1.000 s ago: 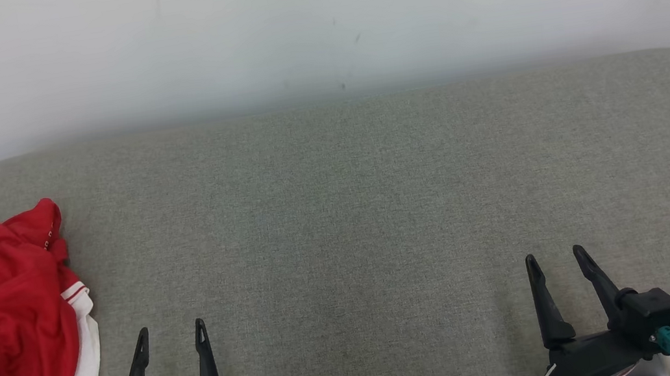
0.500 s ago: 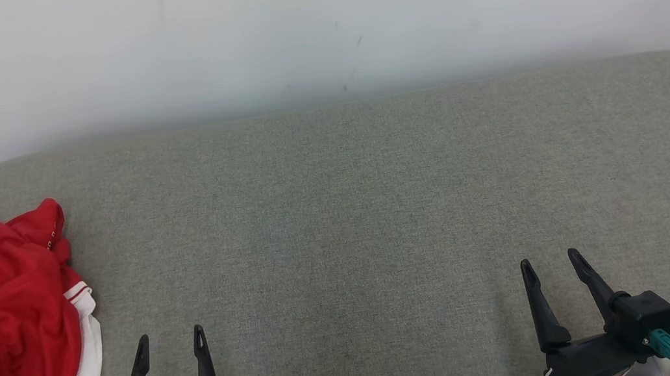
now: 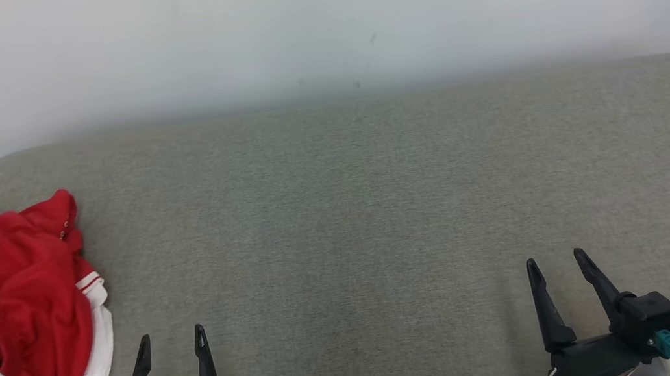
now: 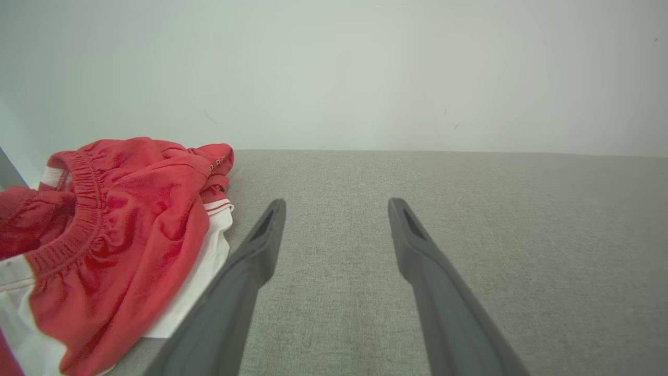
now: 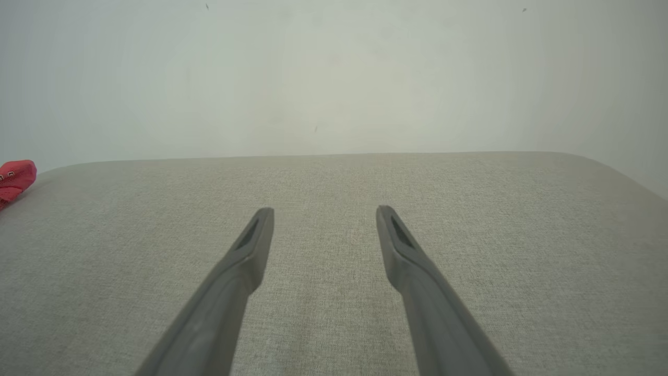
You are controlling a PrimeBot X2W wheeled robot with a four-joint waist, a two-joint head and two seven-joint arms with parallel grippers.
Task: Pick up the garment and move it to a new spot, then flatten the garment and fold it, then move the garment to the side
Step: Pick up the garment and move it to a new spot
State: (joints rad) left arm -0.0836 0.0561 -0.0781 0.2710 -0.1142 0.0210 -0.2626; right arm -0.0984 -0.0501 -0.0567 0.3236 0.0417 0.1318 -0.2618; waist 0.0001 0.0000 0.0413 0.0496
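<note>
The garment (image 3: 18, 311) is a crumpled red piece with white trim and an elastic waistband, lying in a heap at the left end of the grey cushion (image 3: 351, 212). In the left wrist view the garment (image 4: 115, 235) sits just left of my left fingers. My left gripper (image 3: 172, 335) stands open and holds nothing, a short way right of the heap near the front edge. Far to the right, my right gripper (image 3: 556, 258) is open over bare fabric. A red corner of the garment (image 5: 15, 177) peeks in at the left edge of the right wrist view.
A plain white wall (image 3: 311, 21) rises right behind the cushion. The cushion's corners are rounded at the back left and back right. Bare grey fabric stretches between the two grippers.
The whole head picture has shifted a little to the right, so the camera has turned. The garment lies as before, and both grippers stay open in their places.
</note>
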